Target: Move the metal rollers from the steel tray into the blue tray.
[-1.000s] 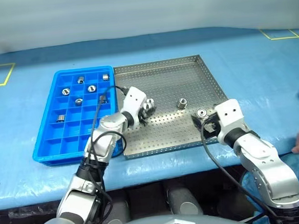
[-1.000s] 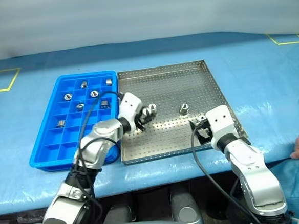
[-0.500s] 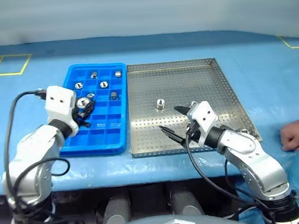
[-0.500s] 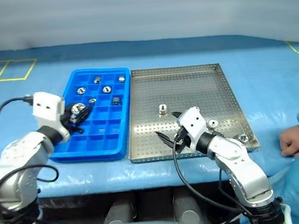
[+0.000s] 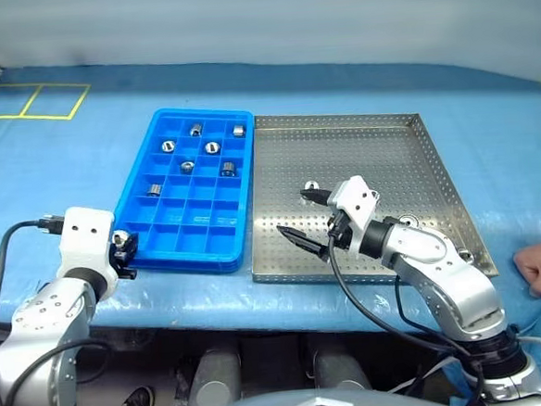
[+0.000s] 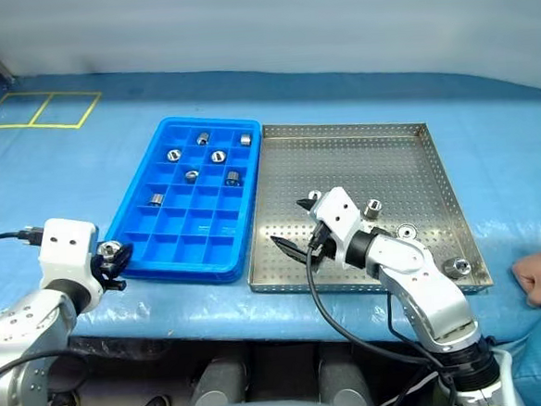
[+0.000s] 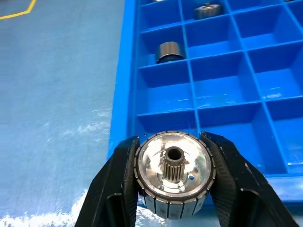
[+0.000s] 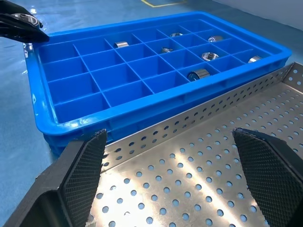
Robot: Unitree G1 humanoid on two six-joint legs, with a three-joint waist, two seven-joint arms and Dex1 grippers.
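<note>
Left gripper (image 7: pixel 173 182) clamps a roller (image 7: pixel 173 173) just outside the blue tray (image 5: pixel 240 257)'s near-left corner; right gripper (image 5: pixel 304 215) gapes empty

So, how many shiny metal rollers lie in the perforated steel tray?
4 rollers: one just beyond the right gripper's upper fingertip, one by its wrist, one by its forearm, one in the steel tray's near-right corner. More may be hidden.

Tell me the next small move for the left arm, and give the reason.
Probably carry the left pincer forward over the blue tray and open it above a vacant compartment. It is shut on a roller at the tray's near outer corner, not yet over any cell. The near rows look vacant.
</note>
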